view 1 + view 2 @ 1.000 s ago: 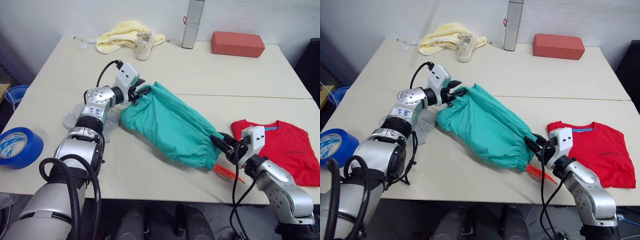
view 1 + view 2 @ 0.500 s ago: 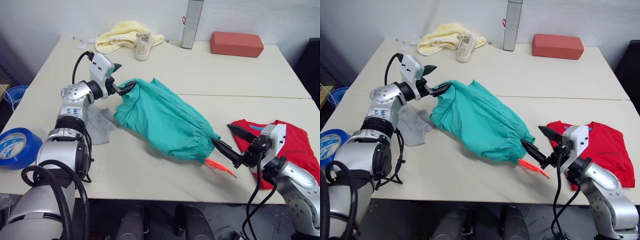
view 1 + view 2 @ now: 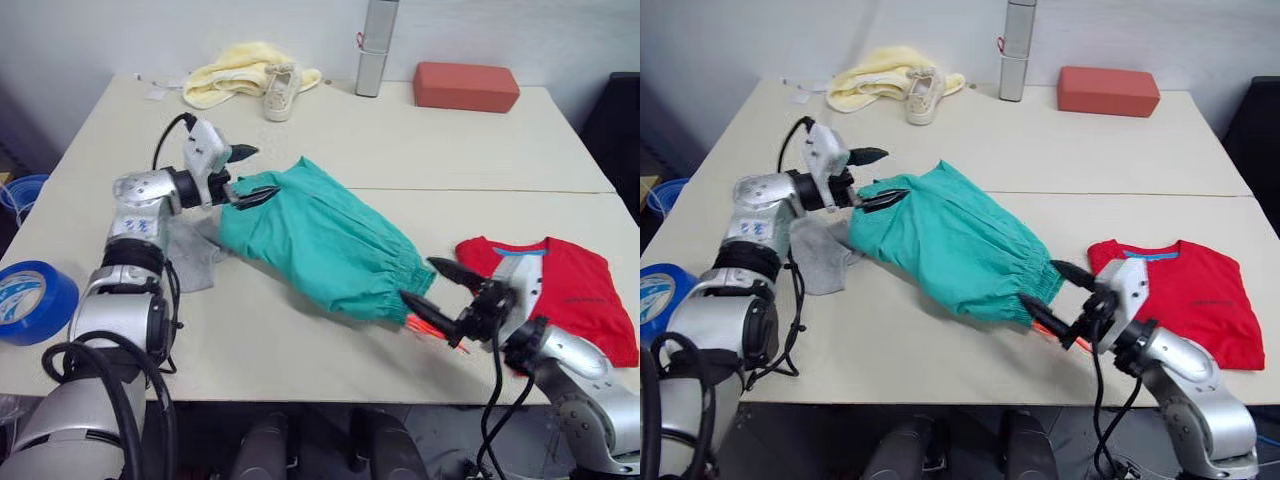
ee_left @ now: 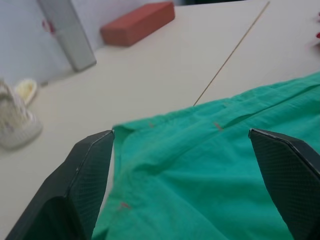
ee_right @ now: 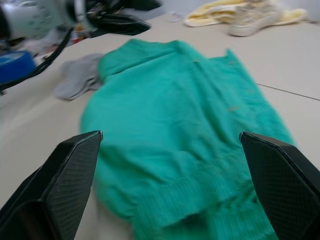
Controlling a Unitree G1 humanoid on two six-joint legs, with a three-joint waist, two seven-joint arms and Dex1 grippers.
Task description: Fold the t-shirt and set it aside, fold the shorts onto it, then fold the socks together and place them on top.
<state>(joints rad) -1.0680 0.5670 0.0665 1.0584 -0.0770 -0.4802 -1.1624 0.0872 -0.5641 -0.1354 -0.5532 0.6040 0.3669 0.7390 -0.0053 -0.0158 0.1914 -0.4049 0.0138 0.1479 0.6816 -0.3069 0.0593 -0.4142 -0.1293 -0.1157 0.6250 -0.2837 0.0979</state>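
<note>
The teal shorts [image 3: 320, 240] lie slanted across the middle of the table, folded lengthwise. Their hem end is far left and their gathered waistband is near right. My left gripper [image 3: 250, 172] is open at the hem corner, its jaws spread wide either side of the cloth edge [image 4: 210, 175]. My right gripper [image 3: 432, 287] is open just off the waistband, where an orange drawstring [image 3: 432, 330] sticks out. The folded red t-shirt [image 3: 575, 290] lies at the near right. A grey sock [image 3: 190, 255] lies beside the shorts' left end, partly under the left arm.
A blue tape roll [image 3: 30, 300] sits at the near left edge. Along the far edge lie a yellow cloth [image 3: 230, 75], a beige shoe [image 3: 280, 90], a silver cylinder [image 3: 370, 45] and a red-brown block [image 3: 465, 85]. A seam [image 3: 480, 190] crosses the table.
The left gripper dragged the hem end leftward, then opened and let it go. The right gripper let go of the waistband, drew back, and now sits open close to it again.
</note>
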